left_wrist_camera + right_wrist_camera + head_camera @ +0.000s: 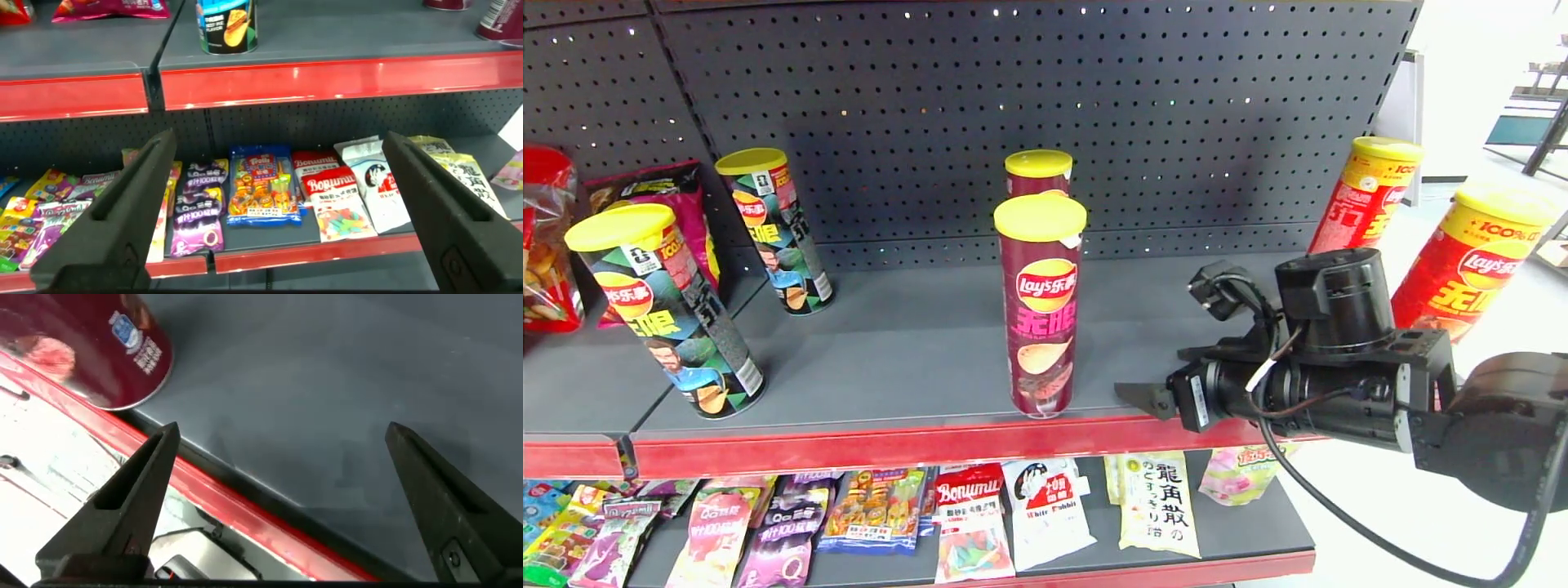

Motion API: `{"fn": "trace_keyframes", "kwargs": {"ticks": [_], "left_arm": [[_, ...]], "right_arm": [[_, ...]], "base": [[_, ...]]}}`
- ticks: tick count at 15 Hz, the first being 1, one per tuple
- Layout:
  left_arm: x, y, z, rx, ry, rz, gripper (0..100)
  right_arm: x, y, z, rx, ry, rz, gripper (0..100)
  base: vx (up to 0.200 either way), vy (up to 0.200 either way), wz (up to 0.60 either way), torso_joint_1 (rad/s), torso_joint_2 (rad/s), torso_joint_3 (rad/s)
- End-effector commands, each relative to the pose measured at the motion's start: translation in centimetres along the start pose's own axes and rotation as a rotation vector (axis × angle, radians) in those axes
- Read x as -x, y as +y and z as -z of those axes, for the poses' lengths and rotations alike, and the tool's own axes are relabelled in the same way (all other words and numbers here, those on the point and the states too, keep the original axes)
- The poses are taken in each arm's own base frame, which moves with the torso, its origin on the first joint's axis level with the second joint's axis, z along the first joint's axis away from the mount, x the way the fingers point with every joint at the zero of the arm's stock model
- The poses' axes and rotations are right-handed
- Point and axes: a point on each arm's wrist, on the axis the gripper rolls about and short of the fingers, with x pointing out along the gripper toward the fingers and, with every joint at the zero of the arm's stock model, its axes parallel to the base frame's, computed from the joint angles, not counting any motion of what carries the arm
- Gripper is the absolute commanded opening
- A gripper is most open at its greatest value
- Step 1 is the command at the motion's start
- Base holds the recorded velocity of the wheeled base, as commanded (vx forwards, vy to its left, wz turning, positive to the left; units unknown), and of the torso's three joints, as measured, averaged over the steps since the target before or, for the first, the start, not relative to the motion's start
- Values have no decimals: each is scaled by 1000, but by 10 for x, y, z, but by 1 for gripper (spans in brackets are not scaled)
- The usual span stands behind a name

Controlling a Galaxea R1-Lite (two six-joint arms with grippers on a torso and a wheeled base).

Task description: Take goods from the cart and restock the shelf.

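A maroon chip can with a yellow lid stands upright at the front edge of the grey shelf, and a second one stands behind it. My right gripper hovers just right of the front can at the shelf's red lip, open and holding nothing. In the right wrist view that gripper looks over the shelf board, with the can's base off to one side. My left gripper is open and empty, facing the lower shelf of snack bags.
Two black-and-green cans stand at the shelf's left, with bagged snacks beyond them. Two red cans stand at the right end behind my right arm. A pegboard wall backs the shelf. Bare board lies between the cans.
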Motion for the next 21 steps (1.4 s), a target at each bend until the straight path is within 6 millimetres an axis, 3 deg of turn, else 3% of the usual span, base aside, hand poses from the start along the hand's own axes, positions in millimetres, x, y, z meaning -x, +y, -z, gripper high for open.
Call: {"fn": "trace_keyframes", "kwargs": {"ticks": [1,8,21], "left_arm": [[0,0,0,0,0,0,100],[0,0,0,0,0,0,100],[0,0,0,0,0,0,100]], "right_arm": [[-8,6,1,9,13,-14,100],[-26,16,-9,27,-4,-15,100],[-39,22,-9,48,3,22,100]], "base": [[0,0,0,0,0,0],[0,0,0,0,0,0],[0,0,0,0,0,0]]}}
